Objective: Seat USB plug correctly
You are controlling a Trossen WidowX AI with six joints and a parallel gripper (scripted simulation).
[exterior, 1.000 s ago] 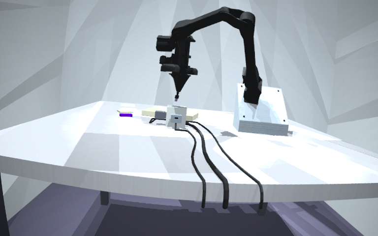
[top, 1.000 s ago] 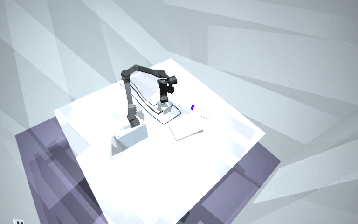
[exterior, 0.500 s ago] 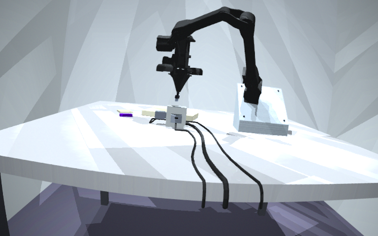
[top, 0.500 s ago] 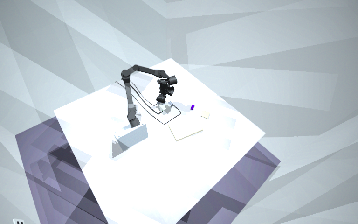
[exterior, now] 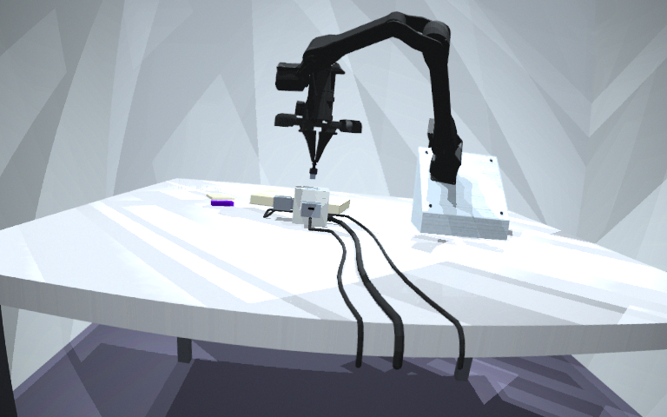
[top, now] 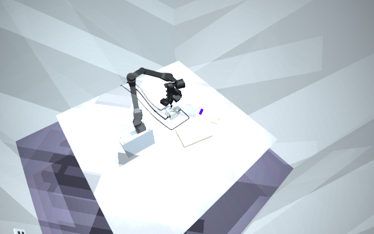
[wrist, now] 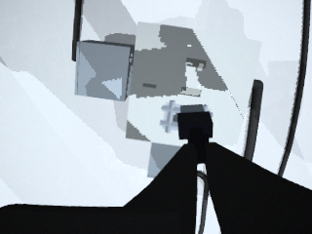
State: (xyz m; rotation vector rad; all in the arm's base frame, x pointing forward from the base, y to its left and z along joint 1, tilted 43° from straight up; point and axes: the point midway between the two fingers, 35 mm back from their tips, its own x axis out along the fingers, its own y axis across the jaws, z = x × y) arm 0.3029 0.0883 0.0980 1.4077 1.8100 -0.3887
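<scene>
Plug held above the cube
The gripper pinches the small plug, apart from the power cube below.

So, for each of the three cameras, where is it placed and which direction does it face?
Top: high above one table corner, looking down; whole black arm shows.
Exterior: table height, facing the white power cube and three hanging black cables; whole arm shows.
Wrist: behind the claw, looking down; only its fingers show.
Shared: all show the claw shut on the small dark USB plug above the cube.
</scene>
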